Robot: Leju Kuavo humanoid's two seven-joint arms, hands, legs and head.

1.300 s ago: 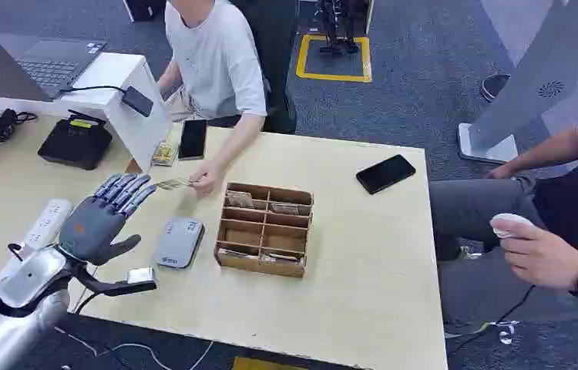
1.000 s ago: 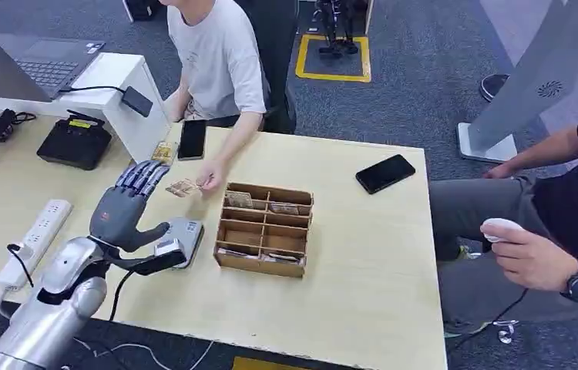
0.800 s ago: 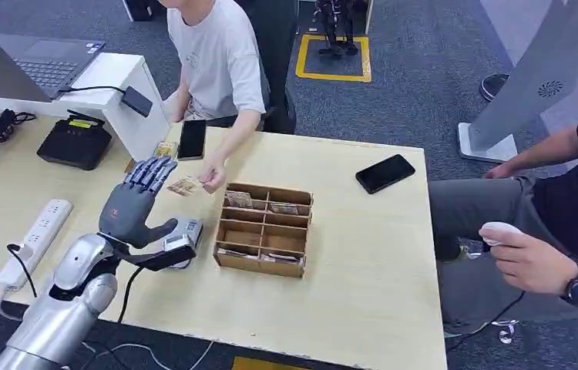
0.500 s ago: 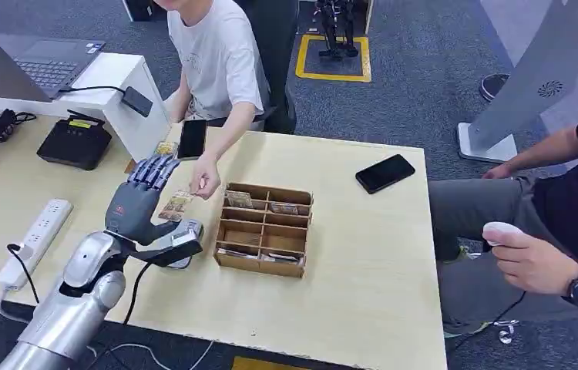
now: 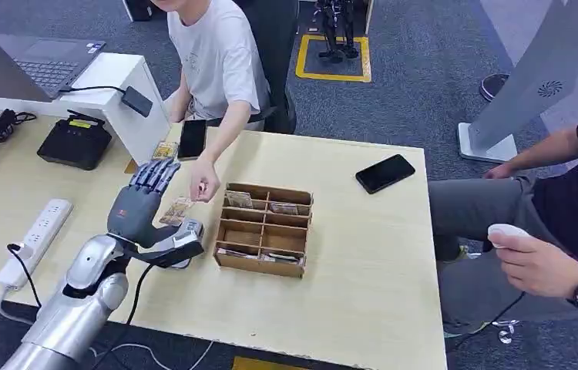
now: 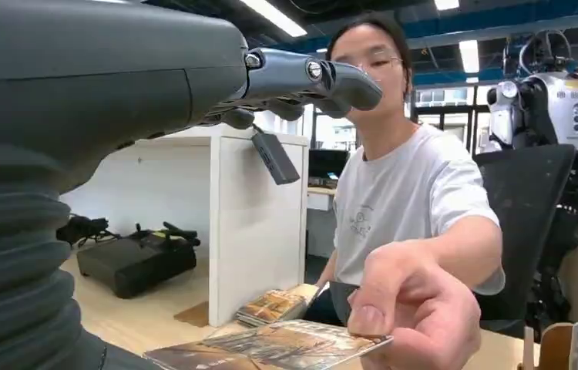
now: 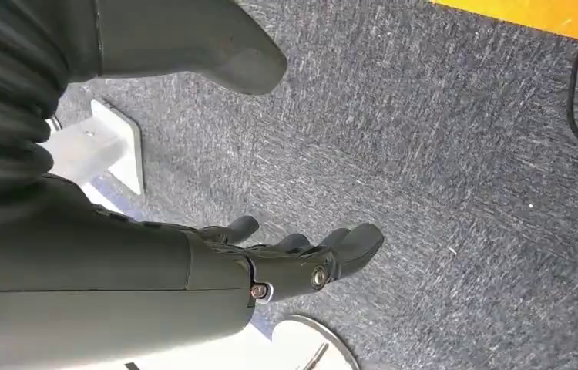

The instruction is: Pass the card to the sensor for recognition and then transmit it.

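My left hand (image 5: 141,206) is raised over the table's left part, palm toward the seated person, fingers (image 6: 301,77) stretched out and apart. The person's hand (image 5: 202,185) pinches a patterned card (image 5: 177,209) and holds it against my palm side; in the left wrist view the card (image 6: 286,345) lies flat just below my fingers, still in the person's hand (image 6: 417,308). The grey sensor pad (image 5: 188,229) lies on the table under my thumb, partly hidden. My right hand (image 7: 286,262) hangs over grey carpet with its fingers apart and nothing in it.
A wooden divided box (image 5: 264,229) with cards stands right of the sensor. A small card stack (image 5: 164,149) and a phone (image 5: 193,139) lie by the white stand (image 5: 128,100). Another phone (image 5: 384,173), a power strip (image 5: 35,231) and a second person (image 5: 536,258) are near.
My left hand has moved a little rightward and forward, over the sensor. The person has brought the card down toward my palm.
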